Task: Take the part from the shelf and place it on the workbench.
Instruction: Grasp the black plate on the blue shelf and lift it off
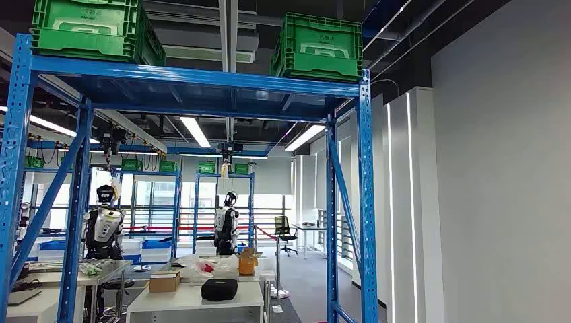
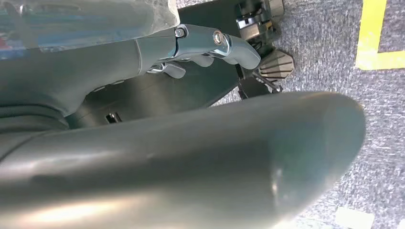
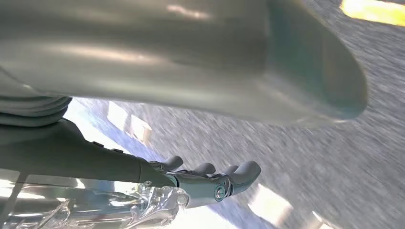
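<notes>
The blue shelf (image 1: 195,81) rises ahead, with a counter (image 1: 195,303) far beyond. No part lies against either robot hand: the left robot hand (image 2: 205,47) and right robot hand (image 3: 205,179) are empty, with fingers extended, not curled. The slick wrap could slip out while walking.

Nothing between the robot hands

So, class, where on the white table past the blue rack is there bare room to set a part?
Bare strip along the white table's near edge, in front of the brown cardboard box and black pouch. Crowded behind them: white bags, orange box.
</notes>
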